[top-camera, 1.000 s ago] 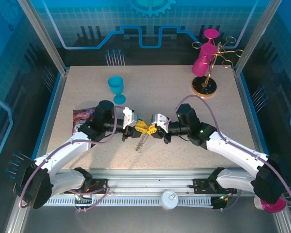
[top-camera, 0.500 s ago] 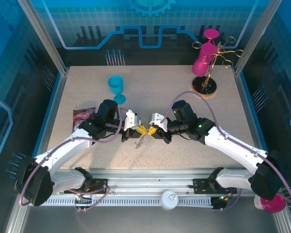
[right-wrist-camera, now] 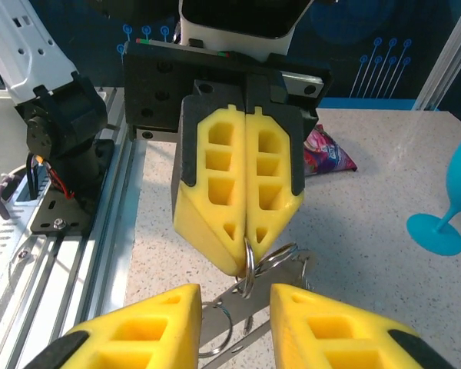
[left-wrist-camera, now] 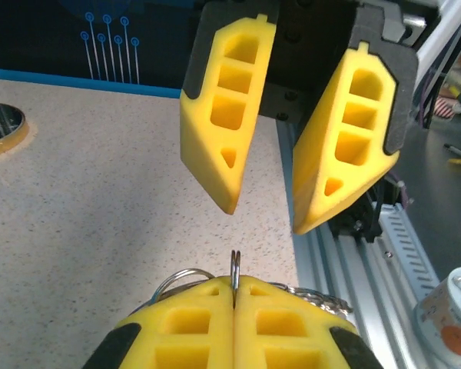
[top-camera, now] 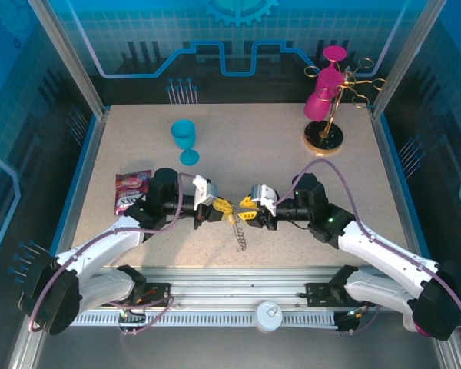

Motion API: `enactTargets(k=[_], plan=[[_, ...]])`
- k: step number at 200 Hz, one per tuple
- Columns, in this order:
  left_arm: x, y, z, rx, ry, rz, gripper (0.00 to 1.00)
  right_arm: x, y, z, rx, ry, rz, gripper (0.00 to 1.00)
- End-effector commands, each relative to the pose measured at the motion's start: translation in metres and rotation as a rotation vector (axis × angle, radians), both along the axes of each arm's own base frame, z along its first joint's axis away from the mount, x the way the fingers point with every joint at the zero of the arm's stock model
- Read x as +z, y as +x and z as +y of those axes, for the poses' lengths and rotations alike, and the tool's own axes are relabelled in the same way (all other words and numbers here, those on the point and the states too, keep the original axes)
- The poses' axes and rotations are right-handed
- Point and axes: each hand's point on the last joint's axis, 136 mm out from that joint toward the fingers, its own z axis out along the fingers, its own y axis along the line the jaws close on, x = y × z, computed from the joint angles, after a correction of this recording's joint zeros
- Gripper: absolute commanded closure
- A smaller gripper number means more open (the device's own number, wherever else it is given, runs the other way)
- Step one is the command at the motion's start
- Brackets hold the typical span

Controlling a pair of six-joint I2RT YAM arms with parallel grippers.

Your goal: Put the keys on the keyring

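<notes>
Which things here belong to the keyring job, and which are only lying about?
For the job: keyring with its hanging chain, pinched by the shut left end effector; open right end effector facing it.
Lying about: blue goblet, snack packet, pink cups on a gold stand.

Keyring [right-wrist-camera: 248, 275]: thin silver ring, upright and edge-on, pinched by left gripper [right-wrist-camera: 245, 257]; its chain of open metal links and flat metal pieces dangles below.
</notes>
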Motion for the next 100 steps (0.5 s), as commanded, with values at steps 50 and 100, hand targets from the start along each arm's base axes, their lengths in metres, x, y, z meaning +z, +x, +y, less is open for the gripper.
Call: enactTargets(k=[50, 100], plan=[[0.03, -0.0136, -0.005, -0.087, -0.118, -0.052, 1.0, 0.0197, 0.0025, 0.0037, 0.014, 0.102, -0.023, 0.74], [0.0331, -0.0111, -0.0059, -0.08, -0.136, -0.051, 1.0, 0.0248, 0.0004, 0.0101, 0.053, 0.131, -0.011, 0.8]])
